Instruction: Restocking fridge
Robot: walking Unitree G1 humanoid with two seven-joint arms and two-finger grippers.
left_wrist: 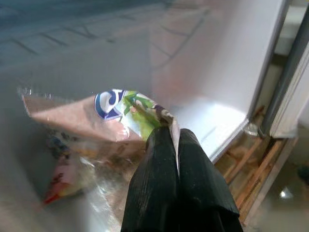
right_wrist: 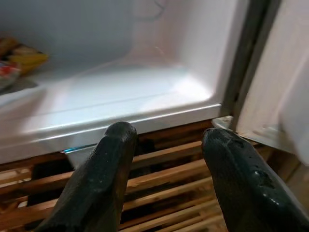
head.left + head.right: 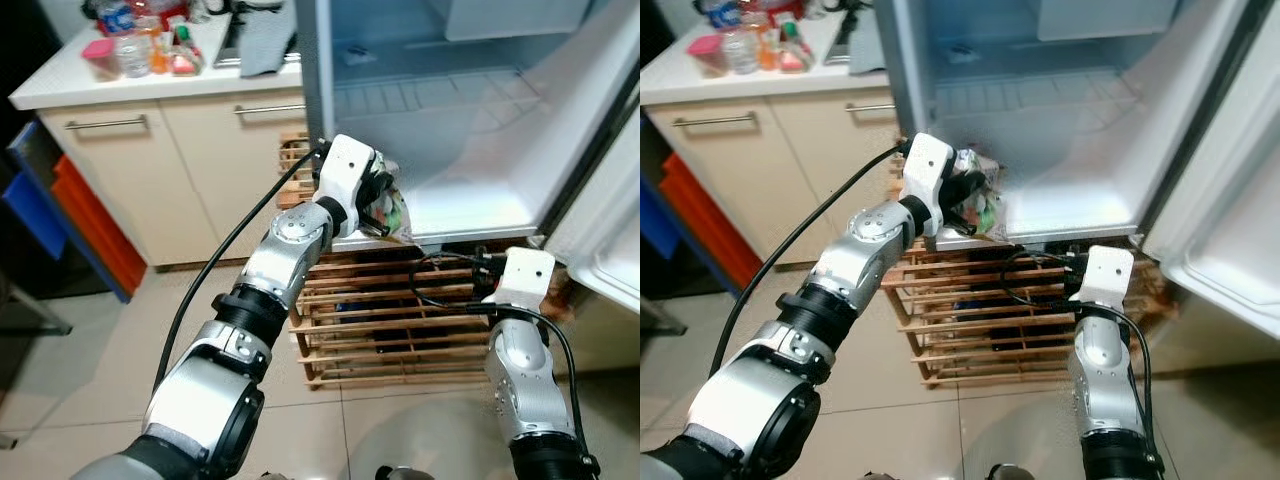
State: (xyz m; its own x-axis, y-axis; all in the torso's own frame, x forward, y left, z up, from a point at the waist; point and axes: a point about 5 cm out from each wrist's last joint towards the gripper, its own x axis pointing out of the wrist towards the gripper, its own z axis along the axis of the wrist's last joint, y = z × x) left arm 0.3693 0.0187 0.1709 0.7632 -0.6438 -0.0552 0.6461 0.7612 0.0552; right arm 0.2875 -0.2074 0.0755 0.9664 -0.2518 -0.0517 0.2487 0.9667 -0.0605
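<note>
- The left gripper [image 1: 176, 140] has its black fingers pressed together on the corner of a crinkly snack packet [image 1: 120, 113], and the packet sits at the front left of the fridge floor [image 3: 470, 205], middle of the frame in the left eye view.
- My guess: this is the placing step, with the packet about down on the shelf but not yet let go.
- Next it would need to part those fingers and draw the arm straight back out (the film looks flimsy and may cling to a finger).
- The right gripper [image 2: 166, 145] hangs with fingers spread, lower in the frame, just in front of the fridge's bottom lip and over the wooden crate [image 3: 400, 330], holding nothing.
- Room to move: the fridge floor to the right of the packet is bare and wide; the fridge's left wall stands close beside the left wrist.
- The open door [image 3: 610, 250] at the right edge of the frame hems in the right arm.
</note>
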